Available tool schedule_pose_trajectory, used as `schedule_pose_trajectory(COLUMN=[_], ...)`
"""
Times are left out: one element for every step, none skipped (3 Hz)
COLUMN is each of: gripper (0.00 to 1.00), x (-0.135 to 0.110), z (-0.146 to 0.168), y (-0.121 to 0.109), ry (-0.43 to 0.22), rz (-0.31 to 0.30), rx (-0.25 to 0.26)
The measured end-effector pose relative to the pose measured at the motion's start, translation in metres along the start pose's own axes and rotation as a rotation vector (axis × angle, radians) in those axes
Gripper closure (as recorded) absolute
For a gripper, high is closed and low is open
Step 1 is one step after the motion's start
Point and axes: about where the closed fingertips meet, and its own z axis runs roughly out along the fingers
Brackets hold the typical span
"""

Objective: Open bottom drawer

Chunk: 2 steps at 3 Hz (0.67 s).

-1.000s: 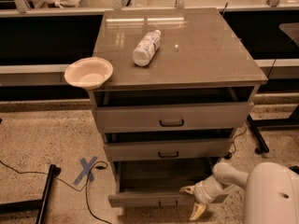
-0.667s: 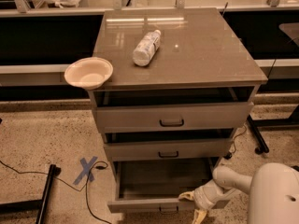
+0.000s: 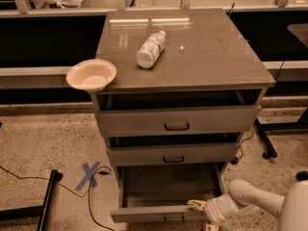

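Observation:
The bottom drawer (image 3: 144,212) of the grey cabinet is pulled well out, its empty inside showing. A small dark handle (image 3: 174,219) sits at the centre of its front, right at the lower edge of the view. My gripper (image 3: 199,207) is at the drawer's front right, resting on the top rim of the front panel. The white arm (image 3: 260,201) reaches in from the lower right. The middle drawer (image 3: 173,154) and the top drawer (image 3: 176,120) stand slightly open above it.
A plastic bottle (image 3: 150,49) lies on the cabinet top (image 3: 207,57). A white bowl (image 3: 91,75) overhangs its left edge. A blue tape cross (image 3: 88,175) and a black cable (image 3: 91,201) lie on the floor at left, beside a dark stand leg (image 3: 46,201).
The bottom drawer has slid farther out toward the camera. My gripper has moved out and right along with its front panel.

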Motion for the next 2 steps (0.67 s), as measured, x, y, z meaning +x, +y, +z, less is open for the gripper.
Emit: schedule_pose_trajectory(gripper=[0.00, 0.00], x=[-0.013, -0.038], z=[-0.016, -0.039], y=[-0.005, -0.013], ry=[-0.051, -0.140], rz=[0.006, 0.040], rx=[0.079, 0.124])
